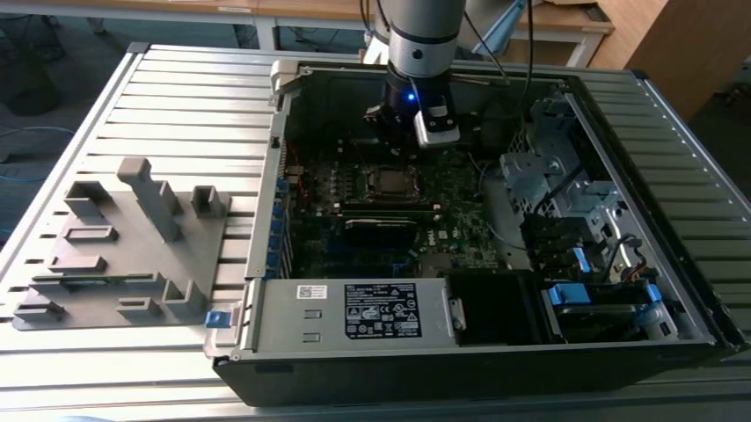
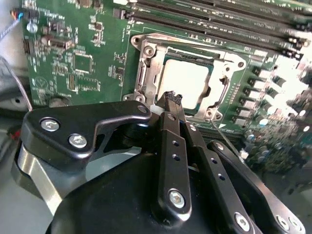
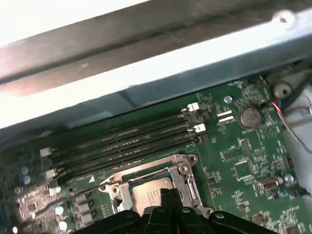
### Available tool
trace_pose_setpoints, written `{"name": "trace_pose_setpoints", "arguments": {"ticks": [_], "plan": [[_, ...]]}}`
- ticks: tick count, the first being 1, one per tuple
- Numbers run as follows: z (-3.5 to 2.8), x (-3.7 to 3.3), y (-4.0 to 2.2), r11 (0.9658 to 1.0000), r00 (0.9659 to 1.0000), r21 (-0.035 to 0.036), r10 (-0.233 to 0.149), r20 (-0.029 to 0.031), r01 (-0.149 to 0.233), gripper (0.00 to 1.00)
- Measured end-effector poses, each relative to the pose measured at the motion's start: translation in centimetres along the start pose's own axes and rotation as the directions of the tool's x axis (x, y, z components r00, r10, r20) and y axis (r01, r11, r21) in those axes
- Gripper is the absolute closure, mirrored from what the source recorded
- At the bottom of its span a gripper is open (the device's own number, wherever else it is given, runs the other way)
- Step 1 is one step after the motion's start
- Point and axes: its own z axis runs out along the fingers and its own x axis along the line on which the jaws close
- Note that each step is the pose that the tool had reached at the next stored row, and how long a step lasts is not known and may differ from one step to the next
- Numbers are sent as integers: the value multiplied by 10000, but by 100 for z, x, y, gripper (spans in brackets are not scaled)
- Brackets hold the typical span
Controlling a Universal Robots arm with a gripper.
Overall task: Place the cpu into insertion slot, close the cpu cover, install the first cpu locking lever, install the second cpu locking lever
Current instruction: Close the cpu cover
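One pale square cpu (image 2: pixel 184 80), silver-rimmed

I see the gripper (image 2: pixel 171 99) with its two black fingers drawn tight together, the tips poised over the edge of the cpu cover (image 2: pixel 148 73) that is closest to them. That silver frame lies flat on the green motherboard (image 2: pixel 107 48), and the cpu (image 2: pixel 187 80) shows pale grey through its cut-out. Long dark memory slots (image 2: pixel 219 17) run just beyond the cover. I cannot tell whether the tips touch the frame.
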Motion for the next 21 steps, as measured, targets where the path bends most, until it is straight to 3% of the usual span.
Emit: {"name": "trace_pose_setpoints", "arguments": {"ticks": [5, 12, 18, 21], "plan": [[2, 0, 0, 9959, 9959, -26, -907, -38, 907, 89], [4, 1, -1, 9798, 9797, -33, -2002, -78, 2002, 89], [4, 4, -4, 9788, 9788, 54, -2046, -74, 2046, 89], [6, 3, -12, 9784, 9784, 65, -2066, -72, 2066, 89]]}}
